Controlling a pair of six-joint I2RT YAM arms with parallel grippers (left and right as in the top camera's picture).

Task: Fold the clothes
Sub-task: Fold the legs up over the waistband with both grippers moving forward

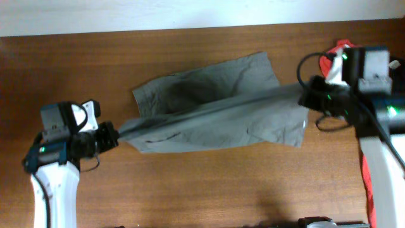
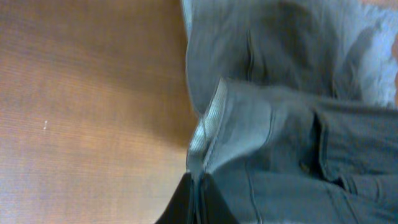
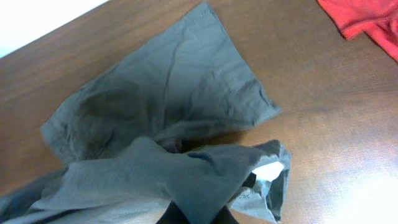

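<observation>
Your left gripper (image 1: 115, 134) is clamped on one end of the shorts (image 1: 209, 111) and your right gripper (image 1: 305, 95) pinches the opposite end, with a taut ridge stretched between them. The grey-olive cloth lies rumpled mid-table (image 1: 190, 183), one leg spread flat behind. A paler ribbed lining (image 2: 208, 127) shows at the left pinch.

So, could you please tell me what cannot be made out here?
- Right gripper fingertips: right wrist view, under bunched cloth at bottom edge.
- Red fabric: right wrist view, cut off at the top-right corner.
</observation>
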